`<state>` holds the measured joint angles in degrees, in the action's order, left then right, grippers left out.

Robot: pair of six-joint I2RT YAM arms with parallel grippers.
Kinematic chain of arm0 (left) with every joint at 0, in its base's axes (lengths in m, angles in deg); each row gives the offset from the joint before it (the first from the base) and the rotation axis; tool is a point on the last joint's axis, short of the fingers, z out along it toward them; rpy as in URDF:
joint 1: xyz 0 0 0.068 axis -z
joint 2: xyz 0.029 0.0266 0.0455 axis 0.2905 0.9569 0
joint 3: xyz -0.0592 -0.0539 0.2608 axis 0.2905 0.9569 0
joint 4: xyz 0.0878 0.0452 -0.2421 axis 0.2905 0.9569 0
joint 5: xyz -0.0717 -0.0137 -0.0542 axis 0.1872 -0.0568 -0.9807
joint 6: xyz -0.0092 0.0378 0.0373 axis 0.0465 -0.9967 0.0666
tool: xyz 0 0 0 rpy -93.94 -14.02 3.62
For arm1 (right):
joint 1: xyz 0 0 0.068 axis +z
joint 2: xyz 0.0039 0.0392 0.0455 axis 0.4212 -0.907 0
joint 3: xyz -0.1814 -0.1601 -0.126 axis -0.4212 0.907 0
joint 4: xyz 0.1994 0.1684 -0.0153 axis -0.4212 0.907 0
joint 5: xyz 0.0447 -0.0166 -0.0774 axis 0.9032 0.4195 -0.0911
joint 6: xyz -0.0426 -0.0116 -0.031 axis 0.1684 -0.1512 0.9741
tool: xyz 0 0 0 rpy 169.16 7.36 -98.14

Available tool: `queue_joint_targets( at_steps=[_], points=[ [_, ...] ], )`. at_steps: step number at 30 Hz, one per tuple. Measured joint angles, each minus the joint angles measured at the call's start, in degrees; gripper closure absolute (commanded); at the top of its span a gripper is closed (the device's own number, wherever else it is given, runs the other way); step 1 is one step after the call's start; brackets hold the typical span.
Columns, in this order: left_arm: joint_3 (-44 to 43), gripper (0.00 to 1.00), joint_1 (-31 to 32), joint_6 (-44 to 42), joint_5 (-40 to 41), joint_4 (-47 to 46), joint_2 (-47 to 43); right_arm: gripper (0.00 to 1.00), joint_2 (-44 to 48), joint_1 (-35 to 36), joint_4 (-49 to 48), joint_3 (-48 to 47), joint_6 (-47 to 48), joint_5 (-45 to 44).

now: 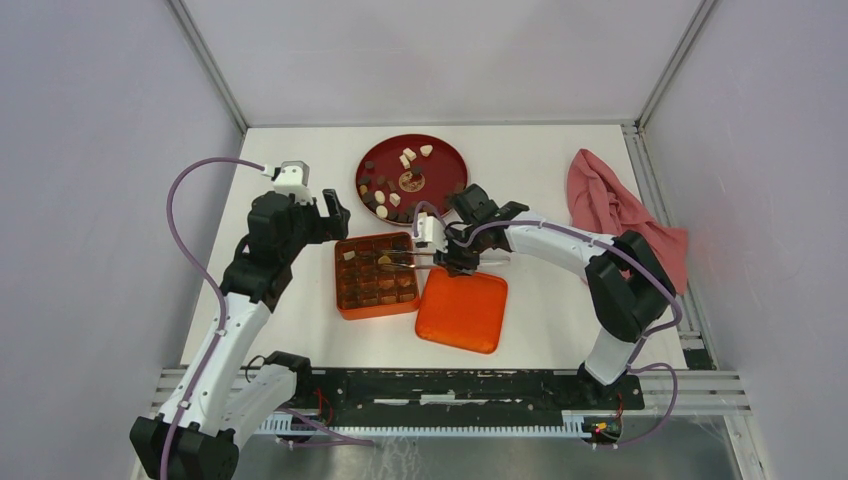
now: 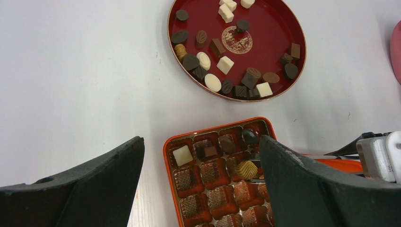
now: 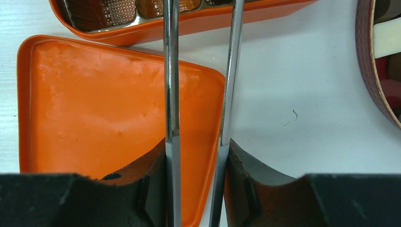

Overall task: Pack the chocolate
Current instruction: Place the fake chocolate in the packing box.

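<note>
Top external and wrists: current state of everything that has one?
left gripper: open, empty.
right gripper: shut on tweezers.
chocolate box: open, partly filled.
tweezers: prongs apart, tips over the box.
lid: off, flat beside the box.
red plate: loaded with loose chocolates.
pink cloth: crumpled.

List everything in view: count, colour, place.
plate: one, red, far middle
box: one, orange, with compartments, in front of the plate
chocolates: many, dark brown and cream, on the plate; several more in the box
lid: one, orange, right of the box
cloth: one, pink, far right
tongs: one pair, silver, tips over the box
table: one, white
left gripper: black, open, left of the box
right gripper: black, shut on the tongs
</note>
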<state>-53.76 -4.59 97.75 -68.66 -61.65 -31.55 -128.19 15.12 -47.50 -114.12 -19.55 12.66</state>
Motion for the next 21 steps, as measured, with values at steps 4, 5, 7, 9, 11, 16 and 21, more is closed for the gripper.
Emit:
queue_joint_targets(
  at_steps=[4,5,7,9,11,16,21],
  points=[
    [0.0,0.05,0.0,0.0,0.0,0.0,0.0,0.51,-0.2,0.1,0.0,0.0,-0.3,0.0],
    [0.0,0.05,0.0,0.0,0.0,0.0,0.0,0.51,-0.2,0.1,0.0,0.0,-0.3,0.0],
    [0.0,0.05,0.0,0.0,0.0,0.0,0.0,0.51,-0.2,0.1,0.0,0.0,-0.4,0.0],
    [0.0,0.05,0.0,0.0,0.0,0.0,0.0,0.52,-0.2,0.1,0.0,0.0,-0.5,0.0],
    [0.0,0.05,0.0,0.0,0.0,0.0,0.0,0.54,-0.2,0.1,0.0,0.0,-0.7,0.1],
    [0.0,0.05,0.0,0.0,0.0,0.0,0.0,0.58,-0.2,0.1,0.0,-0.3,-1.3,0.7],
    [0.0,0.05,0.0,0.0,0.0,0.0,0.0,0.61,-0.2,-0.1,0.0,-1.0,-2.0,2.4]
  ],
)
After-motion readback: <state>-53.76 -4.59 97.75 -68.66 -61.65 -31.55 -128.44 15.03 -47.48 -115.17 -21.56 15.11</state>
